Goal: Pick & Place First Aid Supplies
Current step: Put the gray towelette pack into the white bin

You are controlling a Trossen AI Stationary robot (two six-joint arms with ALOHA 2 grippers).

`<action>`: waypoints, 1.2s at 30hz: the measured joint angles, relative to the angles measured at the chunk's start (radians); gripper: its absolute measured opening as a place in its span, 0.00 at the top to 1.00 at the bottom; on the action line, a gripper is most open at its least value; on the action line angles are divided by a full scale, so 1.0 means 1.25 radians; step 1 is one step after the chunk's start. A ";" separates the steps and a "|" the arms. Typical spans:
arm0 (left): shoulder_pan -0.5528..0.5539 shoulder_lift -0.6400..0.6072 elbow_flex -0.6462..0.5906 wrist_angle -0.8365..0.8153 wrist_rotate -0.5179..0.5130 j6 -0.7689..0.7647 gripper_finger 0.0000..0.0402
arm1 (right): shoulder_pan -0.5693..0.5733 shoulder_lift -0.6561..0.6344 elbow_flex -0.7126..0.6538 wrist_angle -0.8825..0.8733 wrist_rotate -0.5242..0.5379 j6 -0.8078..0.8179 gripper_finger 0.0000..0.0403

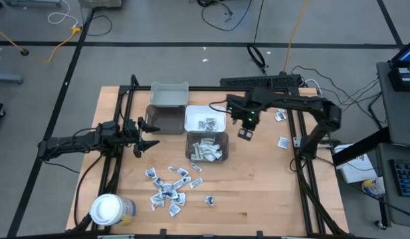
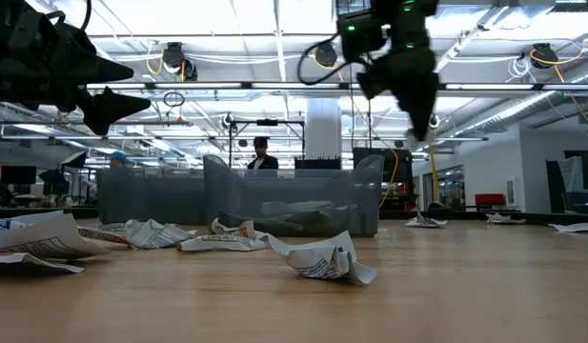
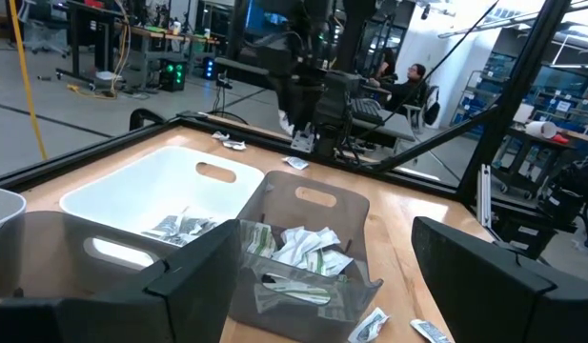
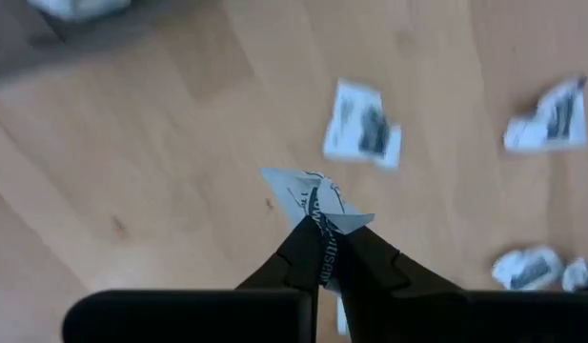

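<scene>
Up above the table (image 1: 258, 179), the right gripper (image 4: 324, 250) pinches a white packet (image 4: 317, 202) tight. Left gripper (image 1: 146, 136) hangs wide open, empty, beside the grey bin (image 1: 163, 121).

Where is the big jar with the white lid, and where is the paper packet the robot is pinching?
Jar (image 1: 106, 209): high view, on its white lid.
Packet (image 4: 313, 196): right wrist view, on the white paper above the fingertips.

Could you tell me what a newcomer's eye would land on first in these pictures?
Probably the right gripper, shut on a small printed packet and held above the table beside the bins. Next, the scatter of crumpled packets on the wood in front of the grey bin, itself part-filled with them. The left gripper waits open, left of the bins.
</scene>
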 joint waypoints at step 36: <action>0.000 0.000 0.000 0.000 0.000 0.000 0.23 | -0.001 0.468 0.505 0.098 -0.001 -0.077 0.96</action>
